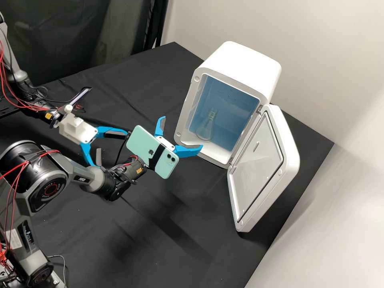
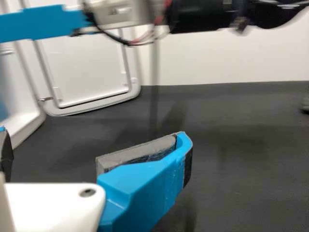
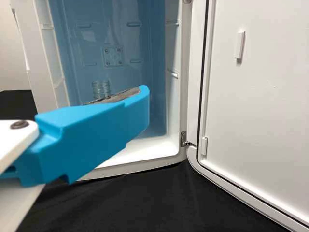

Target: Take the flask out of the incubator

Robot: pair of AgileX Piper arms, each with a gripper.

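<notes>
Slanted overview; only right wrist camera facing incubator (image 1: 240,66).

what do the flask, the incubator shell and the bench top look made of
Flask: clear and glossy, the blue wall shows through it; probably glass, though clear plastic is possible. Incubator shell: smooth white moulded plastic, judging by its rounded corners and soft sheen. Bench top: matt black cloth, it seems, with faint creases.

Incubator (image 3: 120,29) open, blue interior. Flask (image 3: 99,89) inside, only neck seen, rest hidden behind blue finger (image 3: 96,126) in fg. Door (image 3: 256,106) swung wide, hinged beside opening. Black bench (image 3: 145,203) under.
</notes>
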